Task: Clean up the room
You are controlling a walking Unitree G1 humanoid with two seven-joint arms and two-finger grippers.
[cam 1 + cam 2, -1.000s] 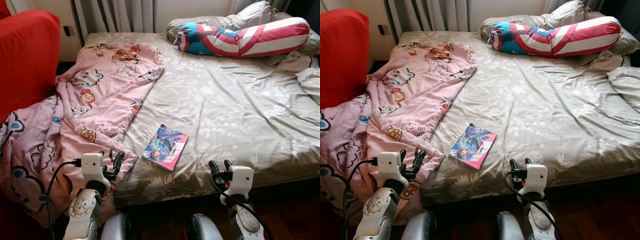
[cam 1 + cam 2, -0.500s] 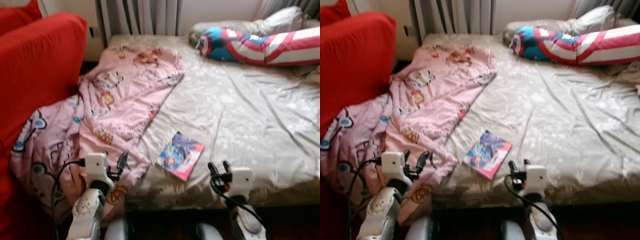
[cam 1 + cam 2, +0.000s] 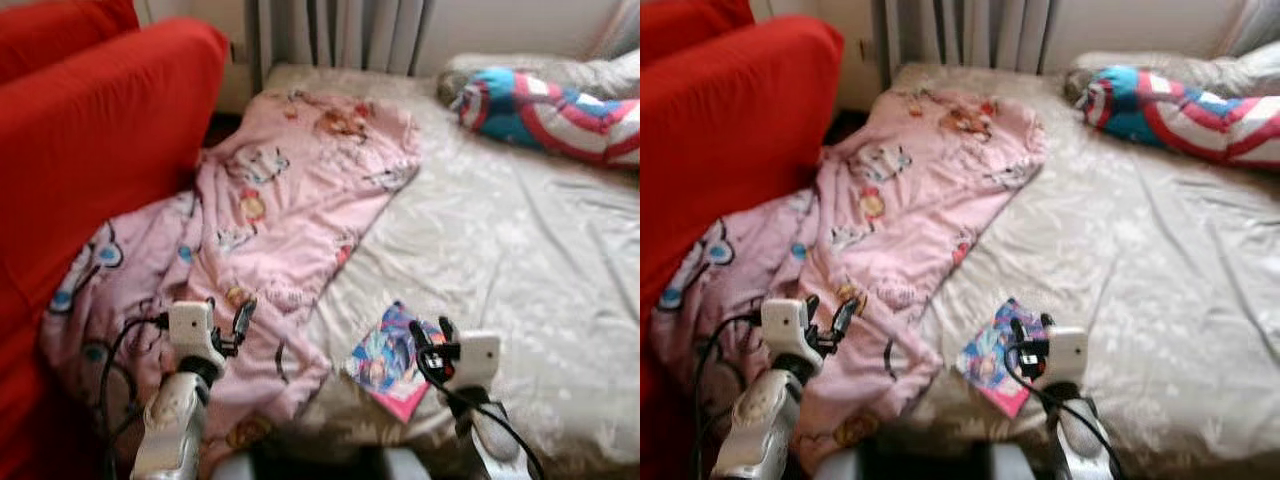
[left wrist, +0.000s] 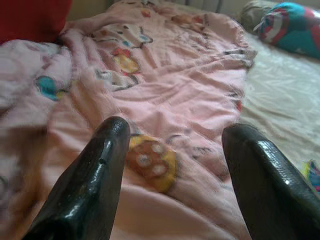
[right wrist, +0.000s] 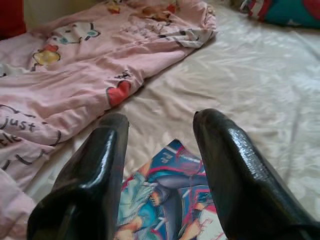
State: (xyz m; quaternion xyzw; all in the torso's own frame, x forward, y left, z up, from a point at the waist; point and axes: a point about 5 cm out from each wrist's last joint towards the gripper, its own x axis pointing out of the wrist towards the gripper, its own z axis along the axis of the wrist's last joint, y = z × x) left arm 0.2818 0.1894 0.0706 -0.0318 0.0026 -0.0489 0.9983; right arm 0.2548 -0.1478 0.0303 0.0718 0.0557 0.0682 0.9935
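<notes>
The big bed (image 3: 560, 300) has a pale flowery sheet on it. A red sofa (image 3: 90, 170) stands beside it on the robot's left. A pink blanket (image 3: 290, 210) with cartoon animals lies along the left side of the bed, and its near end spills off toward the sofa. A long pillow (image 3: 545, 105) in red, white and blue lies at the far end of the bed.

A small bright book (image 3: 390, 358) lies flat on the sheet near the front edge, just beside the edge of the blanket. It lies slanted, one corner toward the robot.

The right gripper (image 5: 157, 140) is the nearer one to the book. In the right wrist view the book sits just past the fingertips and between the two fingers, so it lies straight ahead and a bit below. The fingers (image 5: 227, 150) are spread apart and hold nothing.

The left gripper (image 4: 175, 145) points at the pink blanket, which lies right under and ahead of it. Its fingers (image 4: 100, 165) are spread wide too and hold nothing.

So the robot likely has two picks: the right arm for the book, the left arm for the blanket. The pictures are a bit blurry.
</notes>
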